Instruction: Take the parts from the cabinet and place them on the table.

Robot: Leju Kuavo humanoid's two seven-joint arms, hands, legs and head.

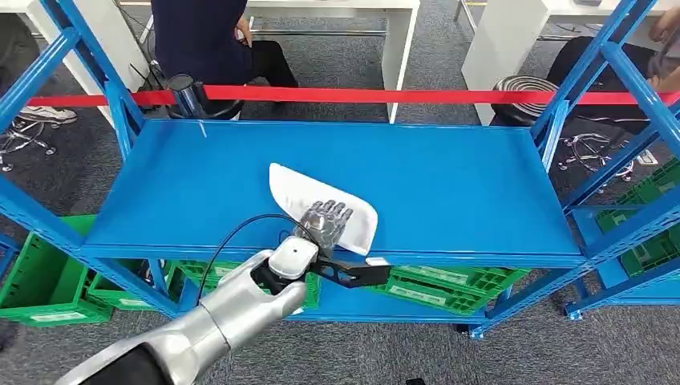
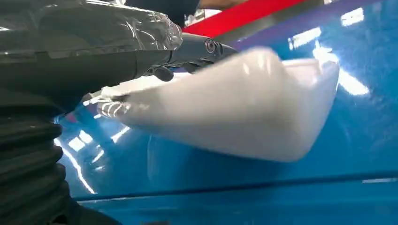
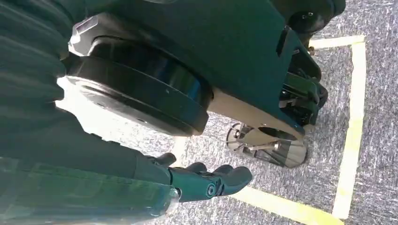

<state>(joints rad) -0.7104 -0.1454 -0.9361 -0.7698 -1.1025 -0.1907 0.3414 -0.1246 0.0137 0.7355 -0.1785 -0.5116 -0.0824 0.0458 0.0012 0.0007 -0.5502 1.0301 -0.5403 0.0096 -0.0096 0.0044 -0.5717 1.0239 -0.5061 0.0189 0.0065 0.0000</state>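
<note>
White plastic part (image 1: 321,210) is lying near the blue shelf's (image 1: 449,184) front edge, long axis slanting from back-left to front-right; left hand (image 1: 325,222) is resting on it, fingers laid over its top; a firm grip I cannot tell.

The part (image 1: 321,207) is laid on the shelf (image 1: 449,184), near its front edge and left of the middle; the left hand (image 1: 325,222) is rested on its near end; crates (image 1: 449,287) are stowed beneath; a tape (image 1: 385,95) is stretched behind.
</note>
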